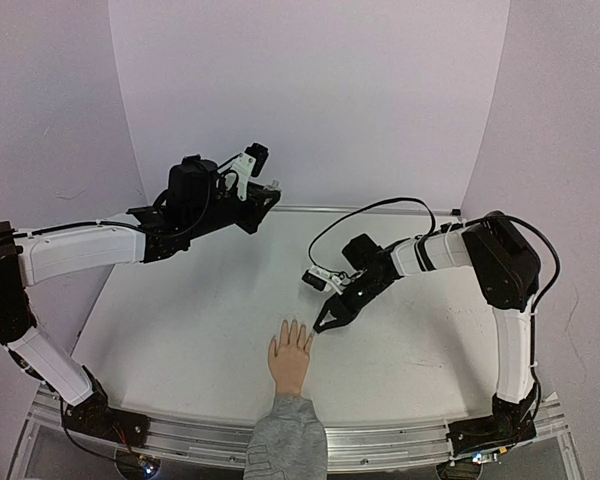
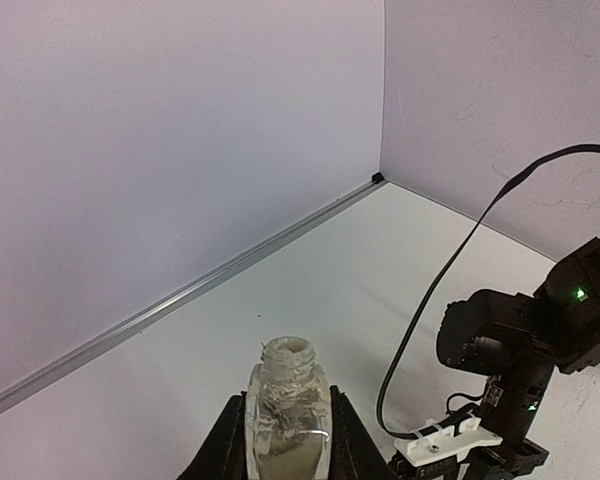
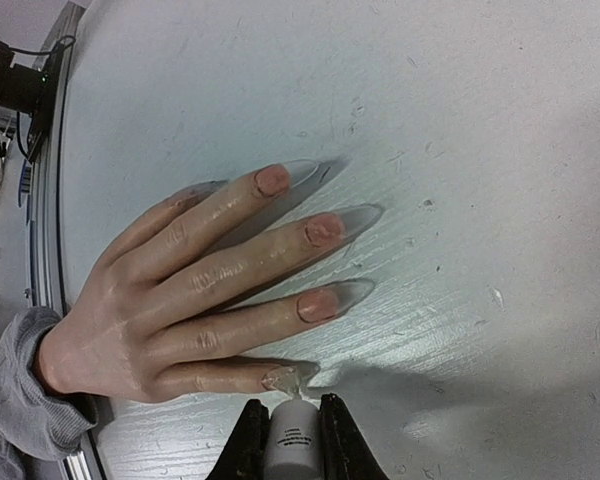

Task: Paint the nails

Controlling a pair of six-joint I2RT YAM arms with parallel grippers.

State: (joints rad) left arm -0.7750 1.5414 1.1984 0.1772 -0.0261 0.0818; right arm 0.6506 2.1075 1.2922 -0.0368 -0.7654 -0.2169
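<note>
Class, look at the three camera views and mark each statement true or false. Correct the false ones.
1. The left gripper holds an uncapped bottle. True.
2. The hand lies palm up on the table. False: it lies palm down, nails facing up.
3. The right gripper holds a white brush cap, its tip at the nail of the finger nearest it. True.
4. The bottle stands on the table beside the hand. False: the left gripper holds it up, apart from the hand.
5. The sleeve is red. False: it is grey.
</note>
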